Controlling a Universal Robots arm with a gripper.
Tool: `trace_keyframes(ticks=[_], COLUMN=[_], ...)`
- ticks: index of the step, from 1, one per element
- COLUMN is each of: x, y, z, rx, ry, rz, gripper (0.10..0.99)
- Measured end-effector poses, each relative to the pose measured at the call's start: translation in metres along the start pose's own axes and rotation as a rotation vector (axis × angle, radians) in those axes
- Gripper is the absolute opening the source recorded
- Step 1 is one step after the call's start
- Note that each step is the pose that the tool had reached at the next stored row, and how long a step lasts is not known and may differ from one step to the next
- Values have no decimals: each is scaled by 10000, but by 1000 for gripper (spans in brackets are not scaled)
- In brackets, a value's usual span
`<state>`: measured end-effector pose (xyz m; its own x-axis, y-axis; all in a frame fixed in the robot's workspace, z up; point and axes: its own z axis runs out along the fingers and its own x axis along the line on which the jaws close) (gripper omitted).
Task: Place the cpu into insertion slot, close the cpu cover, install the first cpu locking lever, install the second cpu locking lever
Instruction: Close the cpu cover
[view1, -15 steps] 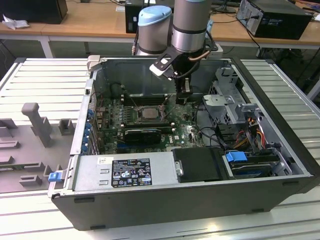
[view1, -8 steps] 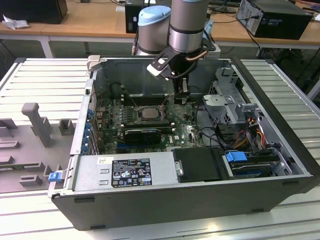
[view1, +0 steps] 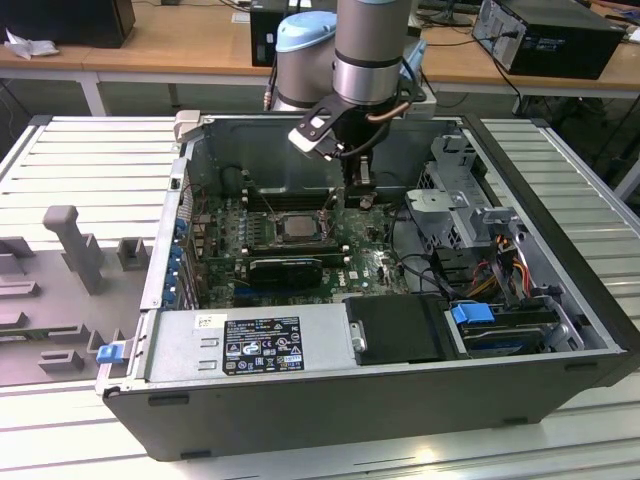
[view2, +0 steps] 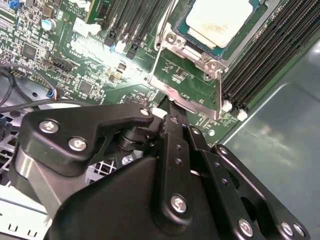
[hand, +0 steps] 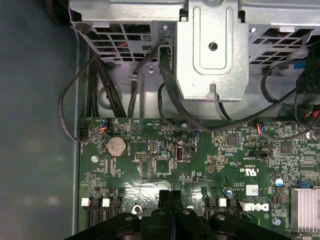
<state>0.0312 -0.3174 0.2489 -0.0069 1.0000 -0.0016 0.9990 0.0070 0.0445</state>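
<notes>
Pointing down, fingers (view2: 172, 131) together at cpu cover (view2: 192, 103)

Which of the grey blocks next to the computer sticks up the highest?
The grey post with the wide cap, at the exterior view's left; it stands well above the low blocks around it.

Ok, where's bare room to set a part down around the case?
Bare: the ribbed grey metal tabletop beyond the grey fixture blocks, and on the exterior view's right of the black computer case. Crowded inside: black cables, end effector.

Wooden desks (view1: 180, 45) carrying black computer cases (view1: 550, 35) stand behind a slatted grey worktable (view1: 90, 160)
</notes>
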Motion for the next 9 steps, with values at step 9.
trace_keyframes(ticks=[9], x=[0], y=[-25], z=[-1], rx=[0], ry=[0], rz=[0], gripper=[106])
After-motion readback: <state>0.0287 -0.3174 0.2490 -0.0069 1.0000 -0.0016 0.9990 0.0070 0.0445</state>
